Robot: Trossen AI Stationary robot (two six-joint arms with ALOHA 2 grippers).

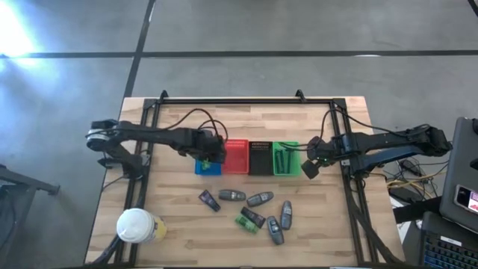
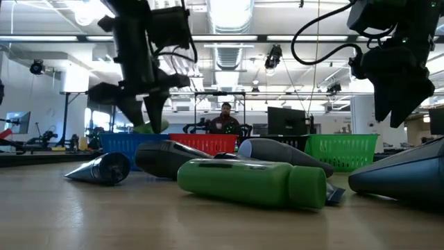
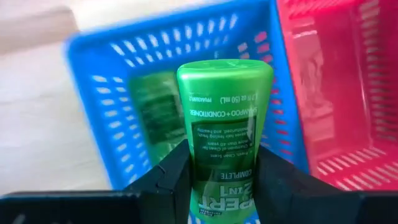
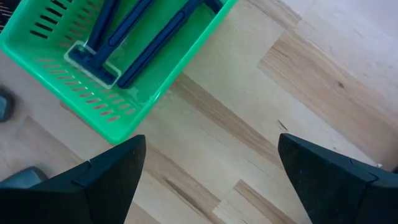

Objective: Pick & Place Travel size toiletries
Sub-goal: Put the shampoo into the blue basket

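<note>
Directly above the blue basket (image 3: 112, 93) hangs the left gripper (image 3: 225, 177), its fingers partly closed on a green shampoo bottle (image 3: 225, 124). The bottle's long axis runs straight out from between the fingers and points down into the basket, where another green bottle (image 3: 158, 115) already lies on the floor. The drop path looks clear. The red basket (image 1: 236, 156) touches the blue one on its right, so any drift that way would put the bottle over the shared wall.

The blue basket is the left end of a row of four, then red, black (image 1: 261, 157) and green (image 1: 285, 158). The left arm is plainly the nearer one to it.

The right gripper (image 4: 211, 180) hovers just beside the green basket's right edge with its fingers spread wide and nothing between them. Thin dark sticks (image 4: 134, 43) lie lengthwise in that basket.

The remaining toiletries lie loose on the bench (image 1: 179, 232) in front of the baskets: several grey oval tubes such as one near the middle (image 1: 260, 199), a dark packet (image 1: 209, 200) and one more green bottle (image 1: 246, 223). They point in mixed directions and sit between the two arms. A white-lidded cup (image 1: 135, 225) stands near the front left corner, well apart from them.
</note>
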